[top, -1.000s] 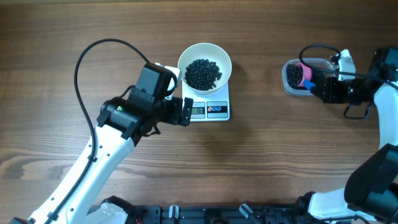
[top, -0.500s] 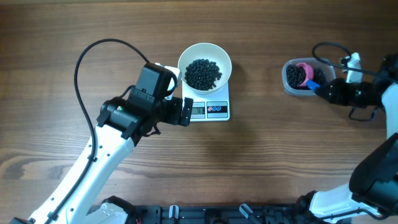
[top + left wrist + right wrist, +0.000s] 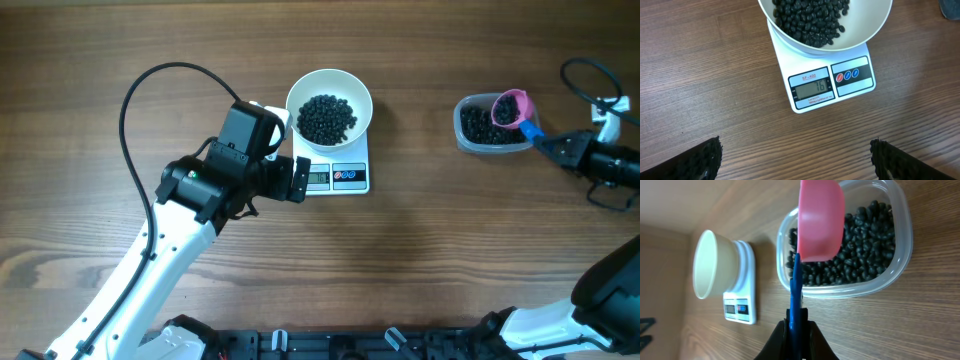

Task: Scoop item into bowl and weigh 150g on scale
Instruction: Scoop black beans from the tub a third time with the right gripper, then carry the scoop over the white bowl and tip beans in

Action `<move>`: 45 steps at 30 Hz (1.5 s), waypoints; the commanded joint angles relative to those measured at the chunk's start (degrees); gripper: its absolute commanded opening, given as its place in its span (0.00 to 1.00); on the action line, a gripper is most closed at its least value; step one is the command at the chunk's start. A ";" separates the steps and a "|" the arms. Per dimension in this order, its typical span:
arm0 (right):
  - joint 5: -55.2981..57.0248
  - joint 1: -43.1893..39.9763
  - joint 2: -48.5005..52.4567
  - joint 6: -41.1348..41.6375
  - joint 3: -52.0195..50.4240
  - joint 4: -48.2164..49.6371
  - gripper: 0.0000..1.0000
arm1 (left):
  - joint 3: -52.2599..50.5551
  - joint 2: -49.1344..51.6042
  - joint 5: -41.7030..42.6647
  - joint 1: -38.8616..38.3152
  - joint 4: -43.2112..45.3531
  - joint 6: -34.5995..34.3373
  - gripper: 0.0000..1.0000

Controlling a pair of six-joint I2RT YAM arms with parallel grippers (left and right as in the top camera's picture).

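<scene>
**Overhead and wrist views.** The left gripper [image 3: 797,161] stood wide open and empty, its two dark fingertips [image 3: 705,157] apart at either side. The scale [image 3: 812,100] lay on the wooden table [image 3: 700,75] just ahead of these fingers, centred between them and not touching them. Its display [image 3: 811,90] faced the fingertips and appeared to read 76. The white bowl [image 3: 875,25] sat on the scale's far part, beyond the display. It held a loose heap of black beans [image 3: 810,20] that covered its floor and lay well below the rim.

The right gripper [image 3: 797,339] was closed on the thin blue handle [image 3: 796,290] of a pink scoop [image 3: 821,220]. The handle ran straight out from between the fingers, and the scoop's cup lay beyond the fingertips, raised over the near rim of a clear plastic tub [image 3: 897,275]. The wrist view showed only the underside of the cup, so its contents could not be told. The tub held a layer of the same beans. The bowl and scale stood well apart from these fingers, far beyond the tub.
</scene>
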 commanded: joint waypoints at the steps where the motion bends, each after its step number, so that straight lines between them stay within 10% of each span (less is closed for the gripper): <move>1: -8.76 -1.81 0.74 0.39 -0.31 -0.83 0.04 | -0.04 0.17 -0.13 0.11 0.15 -0.50 1.00; 13: -29.88 -0.55 0.74 0.55 -0.31 -6.82 0.04 | -0.04 0.15 -0.13 0.11 0.15 -0.50 1.00; 29: -34.38 23.52 0.74 14.82 -0.31 5.70 0.04 | -0.04 0.15 -0.13 0.11 0.15 -0.50 1.00; 34: -22.93 35.56 0.72 34.18 -0.31 26.99 0.04 | -0.04 0.15 -0.13 0.11 0.15 -0.50 1.00; 45: 11.96 47.12 -4.13 29.94 -0.24 29.18 0.05 | -0.04 0.15 -0.13 0.11 0.15 -0.50 1.00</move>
